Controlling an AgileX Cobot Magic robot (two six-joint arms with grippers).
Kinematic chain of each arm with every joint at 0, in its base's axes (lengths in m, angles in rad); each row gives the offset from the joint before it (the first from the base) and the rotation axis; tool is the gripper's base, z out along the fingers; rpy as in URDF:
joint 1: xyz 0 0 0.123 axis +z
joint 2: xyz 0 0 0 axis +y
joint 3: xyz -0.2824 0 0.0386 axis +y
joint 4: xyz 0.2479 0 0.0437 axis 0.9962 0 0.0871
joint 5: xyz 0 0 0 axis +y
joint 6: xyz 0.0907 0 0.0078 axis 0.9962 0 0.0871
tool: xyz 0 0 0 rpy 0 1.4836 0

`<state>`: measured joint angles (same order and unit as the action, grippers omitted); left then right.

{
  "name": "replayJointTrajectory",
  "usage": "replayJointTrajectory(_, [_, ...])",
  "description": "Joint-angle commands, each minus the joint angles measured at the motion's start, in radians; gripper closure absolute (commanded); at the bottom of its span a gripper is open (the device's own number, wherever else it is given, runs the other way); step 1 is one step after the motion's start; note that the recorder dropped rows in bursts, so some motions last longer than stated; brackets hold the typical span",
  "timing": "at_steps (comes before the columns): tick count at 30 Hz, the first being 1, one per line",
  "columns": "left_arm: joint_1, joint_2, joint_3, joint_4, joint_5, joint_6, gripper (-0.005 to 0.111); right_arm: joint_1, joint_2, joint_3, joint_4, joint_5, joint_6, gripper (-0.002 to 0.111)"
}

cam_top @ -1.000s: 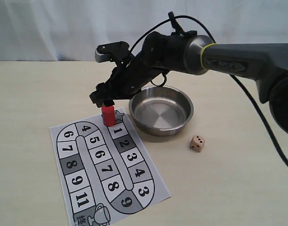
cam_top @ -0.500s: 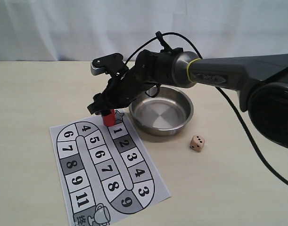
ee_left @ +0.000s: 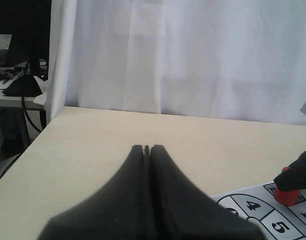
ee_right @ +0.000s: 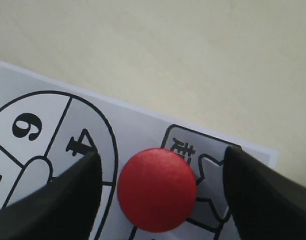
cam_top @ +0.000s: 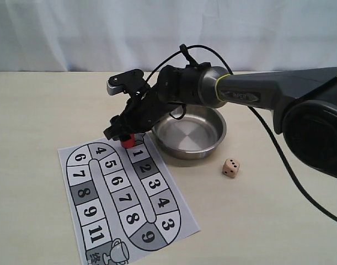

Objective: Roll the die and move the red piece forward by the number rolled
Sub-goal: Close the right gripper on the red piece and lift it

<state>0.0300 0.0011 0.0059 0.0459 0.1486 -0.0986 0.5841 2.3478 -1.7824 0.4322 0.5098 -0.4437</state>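
The red piece (cam_top: 127,142) (ee_right: 157,189) (ee_left: 289,194) stands upright on the start square of the paper board (cam_top: 91,204), next to square 1. My right gripper (cam_top: 124,134) (ee_right: 160,192) has come down around it, open, one finger (ee_right: 52,200) on each side with a gap to the piece. The die (cam_top: 230,167), pale beige, lies on the table right of the board, near the steel bowl (cam_top: 188,130); its near face shows three pips. My left gripper (ee_left: 147,148) is shut and empty, held over bare table.
The numbered track runs from square 1 (cam_top: 137,153) down the board toward a trophy at the near end. White curtain hangs behind the table. The right arm (cam_top: 256,91) reaches over the bowl's rim.
My right gripper has dropped lower over the red piece, so less of the piece shows between its fingers. The die, bowl and board have stayed put.
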Motion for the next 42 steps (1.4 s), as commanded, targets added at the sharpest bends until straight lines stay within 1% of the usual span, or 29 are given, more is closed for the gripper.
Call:
replayJointTrajectory(1, [-0.006, -0.001, -0.006, -0.002, -0.005, -0.002, 0.107, 0.001, -0.002, -0.007, -0.007, -0.001, -0.009, 0.044])
replayJointTrajectory(3, [-0.006, -0.001, -0.006, -0.002, -0.005, -0.002, 0.107, 0.001, -0.002, -0.007, -0.007, -0.001, -0.009, 0.049])
replayJointTrajectory(6, [-0.006, -0.001, -0.006, -0.002, -0.005, -0.002, 0.107, 0.001, -0.002, -0.007, -0.007, -0.001, -0.009, 0.063])
replayJointTrajectory(13, [-0.006, -0.001, -0.006, -0.002, -0.005, -0.002, 0.107, 0.001, -0.013, -0.007, -0.007, -0.001, -0.009, 0.104])
replayJointTrajectory(17, [-0.006, -0.001, -0.006, -0.002, -0.005, -0.002, 0.107, 0.001, -0.047, -0.007, -0.018, 0.013, -0.009, 0.104])
replayJointTrajectory(23, [-0.006, -0.001, -0.006, -0.002, -0.007, -0.002, 0.107, 0.001, -0.083, -0.007, -0.086, 0.118, -0.005, 0.104])
replayJointTrajectory(26, [-0.006, -0.001, -0.006, -0.002, -0.007, -0.002, 0.107, 0.001, -0.079, -0.005, -0.086, 0.163, -0.005, 0.104])
replayJointTrajectory(36, [-0.006, -0.001, -0.006, -0.002, -0.007, -0.002, 0.107, 0.001, -0.019, -0.003, -0.086, 0.180, -0.005, 0.104])
replayJointTrajectory(42, [-0.006, -0.001, -0.006, -0.002, -0.005, -0.002, 0.107, 0.001, -0.055, -0.003, -0.083, 0.195, 0.033, 0.104])
